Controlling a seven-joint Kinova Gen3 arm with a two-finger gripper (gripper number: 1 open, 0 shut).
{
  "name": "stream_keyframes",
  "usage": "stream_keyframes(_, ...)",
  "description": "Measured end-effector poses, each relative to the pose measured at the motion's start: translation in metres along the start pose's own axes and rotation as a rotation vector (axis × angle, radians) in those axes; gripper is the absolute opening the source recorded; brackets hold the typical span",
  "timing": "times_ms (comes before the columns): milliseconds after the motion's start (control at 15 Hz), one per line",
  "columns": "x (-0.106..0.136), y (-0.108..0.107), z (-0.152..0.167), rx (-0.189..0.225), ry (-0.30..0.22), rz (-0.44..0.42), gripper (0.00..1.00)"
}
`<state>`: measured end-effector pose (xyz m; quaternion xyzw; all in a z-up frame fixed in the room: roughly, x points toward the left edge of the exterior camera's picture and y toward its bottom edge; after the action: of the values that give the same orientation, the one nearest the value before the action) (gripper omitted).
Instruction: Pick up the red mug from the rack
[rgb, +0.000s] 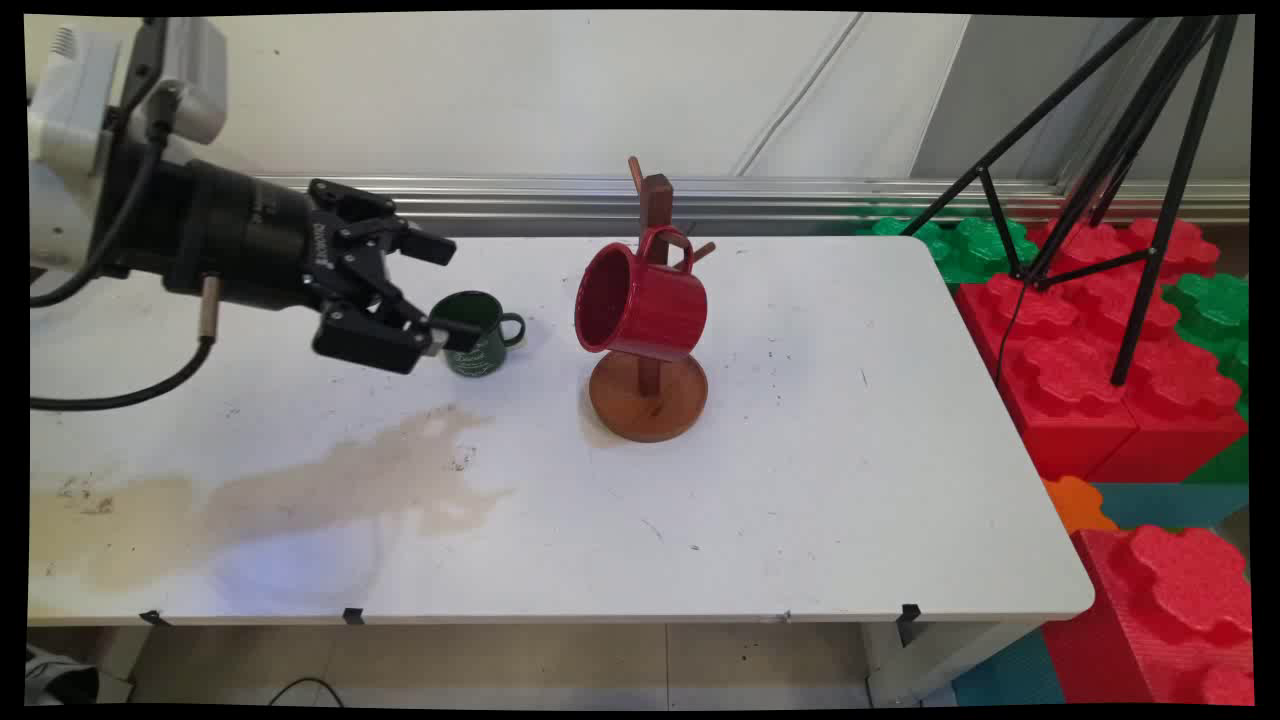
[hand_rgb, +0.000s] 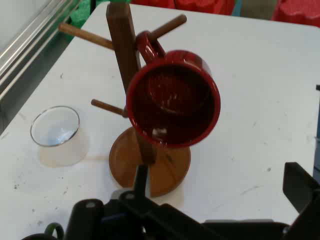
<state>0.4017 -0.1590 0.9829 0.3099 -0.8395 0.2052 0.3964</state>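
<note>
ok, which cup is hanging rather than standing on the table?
The red mug: it hangs by its handle from a peg of the wooden mug tree. The green mug and clear glass stand on the table.

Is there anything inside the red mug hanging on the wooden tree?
Nothing shows inside the red mug: the hand view looks straight into its mouth and finds only a bare, shiny red inside. It hangs by its handle on the wooden tree.

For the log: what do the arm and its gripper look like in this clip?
The arm has white and light grey housings ending in a black cylindrical wrist. The gripper is black, two-fingered, with an open linkage of bars and pale lettering on its base. Black cables loop from the arm below the wrist.
</note>
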Motion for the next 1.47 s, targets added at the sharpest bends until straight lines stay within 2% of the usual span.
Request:
stream_keyframes(600, 0.022, 0.011, 0.055, 0.001, 0.008, -0.125, 1.00)
stream_keyframes(1467, 0.028, 0.022, 0.128, -0.029, 0.048, -0.288, 1.00)
